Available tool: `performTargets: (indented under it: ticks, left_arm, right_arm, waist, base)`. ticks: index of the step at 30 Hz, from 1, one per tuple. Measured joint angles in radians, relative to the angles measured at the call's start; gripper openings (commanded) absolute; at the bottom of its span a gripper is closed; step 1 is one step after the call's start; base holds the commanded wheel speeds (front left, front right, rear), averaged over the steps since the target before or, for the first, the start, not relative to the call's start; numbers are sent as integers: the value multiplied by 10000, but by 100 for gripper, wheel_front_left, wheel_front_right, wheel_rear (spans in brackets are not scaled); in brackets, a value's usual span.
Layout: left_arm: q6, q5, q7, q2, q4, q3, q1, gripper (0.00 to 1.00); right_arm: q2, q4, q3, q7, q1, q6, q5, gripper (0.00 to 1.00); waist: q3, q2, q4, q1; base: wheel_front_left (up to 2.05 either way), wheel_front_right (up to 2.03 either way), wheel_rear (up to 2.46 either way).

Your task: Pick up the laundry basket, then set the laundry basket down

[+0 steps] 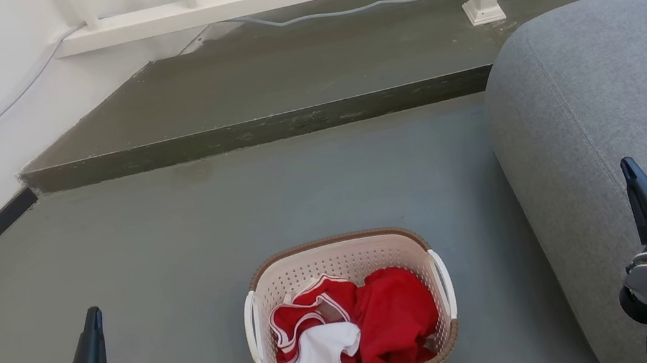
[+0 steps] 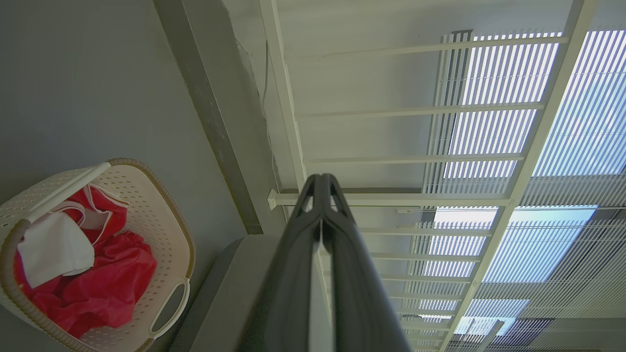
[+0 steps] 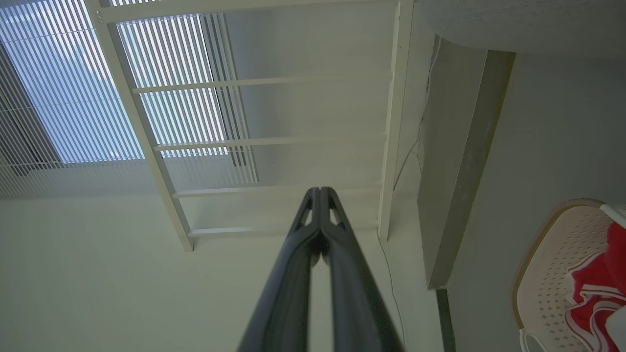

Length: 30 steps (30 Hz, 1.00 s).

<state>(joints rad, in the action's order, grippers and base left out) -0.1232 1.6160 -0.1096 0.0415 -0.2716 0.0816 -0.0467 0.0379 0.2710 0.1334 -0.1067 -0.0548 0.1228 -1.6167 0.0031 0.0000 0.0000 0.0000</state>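
On the open floor (image 1: 174, 233), clear of the sofa (image 1: 611, 94) on the right, the basket (image 1: 343, 257) stands upright, centred ahead of the robot. It lies between the two grippers and apart from both. Its handles (image 1: 251, 328) face left and right, one toward each arm. The left gripper (image 1: 93, 315) appears slightly nearer than the right gripper (image 1: 629, 166). Each gripper's fingers are pressed together, holding nothing. A lift calls for both to open and move inward.

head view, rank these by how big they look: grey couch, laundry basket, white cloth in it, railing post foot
1. grey couch
2. laundry basket
3. white cloth
4. railing post foot, though it stands farther from the camera, so its look understates it
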Motion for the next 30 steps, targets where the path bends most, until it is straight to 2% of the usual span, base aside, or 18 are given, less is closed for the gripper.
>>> performTargets:
  ticks: [28,29,30]
  left_arm:
    - [0,0,0,0,0,0,0,0]
    - [4,0,2,-4,-23,-2,12,100]
    - [8,0,2,-10,-113,-19,58,100]
  right_arm:
    - [0,0,0,0,0,0,0,0]
    - [-12,19,-2,0,12,-4,0,100]
    - [-40,90,-8,2,54,-6,0,100]
  waist:
    - [0,0,0,0]
    - [0,0,0,0]
    - [-1,0,0,0]
  base:
    - [0,0,0]
    - [0,0,0]
    - [0,0,0]
